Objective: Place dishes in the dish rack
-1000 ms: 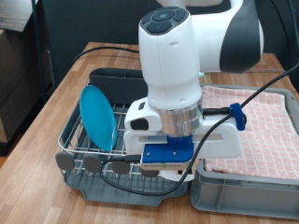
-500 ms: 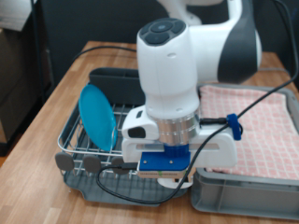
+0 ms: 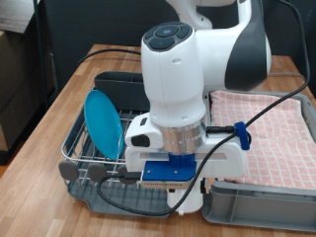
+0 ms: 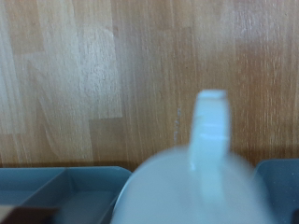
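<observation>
The light-blue plate [image 3: 102,123] stands on edge in the silver wire dish rack [image 3: 77,150], on the exterior view's left. My gripper [image 3: 184,194] is under the big white hand, low over the rack's near right corner, with its fingers hidden. The white mug [image 3: 186,201] hangs right beneath the hand. In the wrist view the mug [image 4: 192,191] is close and blurred, with its handle [image 4: 211,126] sticking out over the wooden table. The dark caddy [image 3: 120,81] is at the back of the rack. The wooden spoon is out of view.
A pink-checked cloth [image 3: 276,128] lies on the exterior view's right. A grey plastic crate [image 3: 262,212] sits at the bottom right, next to the rack. Grey round tabs [image 3: 99,176] line the rack's near side. A black cable hangs around the hand.
The hand has moved down and towards the exterior view's bottom, over the rack's near right corner, with the mug under it. The plate has not moved.
</observation>
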`<move>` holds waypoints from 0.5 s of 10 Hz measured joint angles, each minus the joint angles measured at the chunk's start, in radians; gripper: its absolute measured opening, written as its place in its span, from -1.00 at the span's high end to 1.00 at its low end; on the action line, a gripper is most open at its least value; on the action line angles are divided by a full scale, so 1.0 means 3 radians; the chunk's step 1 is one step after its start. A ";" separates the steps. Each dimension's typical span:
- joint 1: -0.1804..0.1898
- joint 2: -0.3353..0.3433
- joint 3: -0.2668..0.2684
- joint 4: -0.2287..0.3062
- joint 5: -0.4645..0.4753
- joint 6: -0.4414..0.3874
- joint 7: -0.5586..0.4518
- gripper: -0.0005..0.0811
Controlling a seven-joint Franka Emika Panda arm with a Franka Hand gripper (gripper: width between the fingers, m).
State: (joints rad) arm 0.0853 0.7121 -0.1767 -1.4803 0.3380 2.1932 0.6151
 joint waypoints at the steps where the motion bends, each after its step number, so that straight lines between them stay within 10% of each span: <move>1: 0.0000 0.0003 -0.0006 0.0005 0.0000 -0.0028 -0.0001 -0.15; 3: -0.0002 0.0005 -0.0010 0.0041 0.0001 -0.0153 -0.0008 -0.88; 5: -0.0012 0.0005 0.0005 0.0150 0.0011 -0.0421 -0.0025 -0.96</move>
State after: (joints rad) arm 0.0815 0.7135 -0.1753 -1.4352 0.3414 2.0668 0.6077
